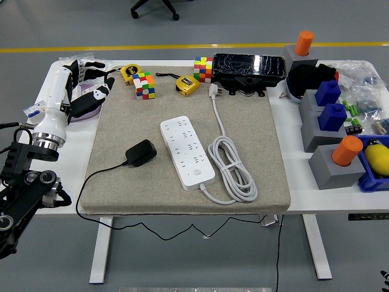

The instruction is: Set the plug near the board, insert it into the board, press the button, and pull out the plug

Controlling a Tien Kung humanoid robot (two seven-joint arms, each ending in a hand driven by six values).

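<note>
A black plug adapter lies on the grey mat, just left of the white power strip; its black cord runs off the mat's front-left edge. The strip lies diagonally at the mat's middle, with its button near the front end and its white cable coiled to its right. My left hand hovers over the table's far-left corner, fingers spread and empty, well away from the plug. Only the fingertips of my right hand are in view, at the bottom-right edge.
Two tape measures, two colour cubes and a black wrapped box line the mat's far edge. Grey blocks with orange and blue pieces and a blue bin stand at the right. Bagged items lie under my left hand.
</note>
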